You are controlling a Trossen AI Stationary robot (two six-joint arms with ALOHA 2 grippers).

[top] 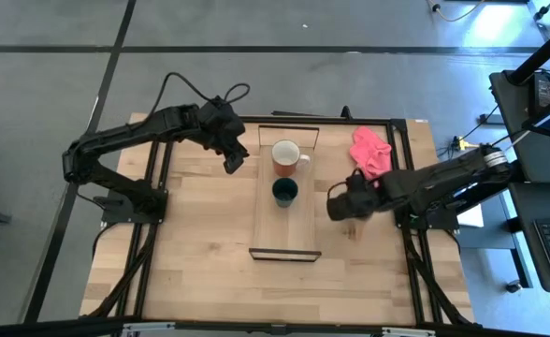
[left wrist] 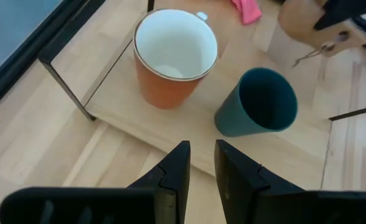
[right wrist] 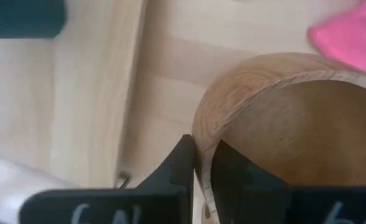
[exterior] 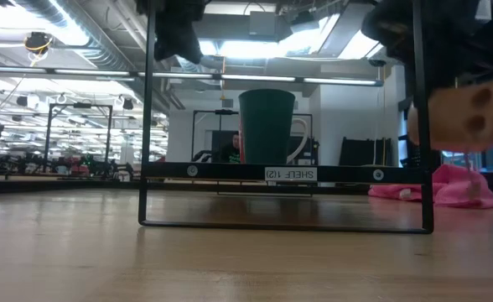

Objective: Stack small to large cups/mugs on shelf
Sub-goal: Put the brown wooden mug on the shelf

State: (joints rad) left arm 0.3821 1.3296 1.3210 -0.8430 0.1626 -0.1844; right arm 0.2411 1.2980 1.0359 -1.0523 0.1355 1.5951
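- Right gripper point(right wrist: 201, 171) pinched on tan wooden cup point(right wrist: 295, 124) rim, off the shelf's point(top: 298, 220) right edge.
- Orange mug point(top: 286, 156), green cup point(top: 285, 192) on shelf.
- Left gripper point(left wrist: 200, 171) nearly closed, empty, beside shelf's left edge.

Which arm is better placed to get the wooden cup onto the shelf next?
Right. The right gripper already pinches the wooden cup's rim beside the shelf, while the left gripper hangs empty near the orange mug.
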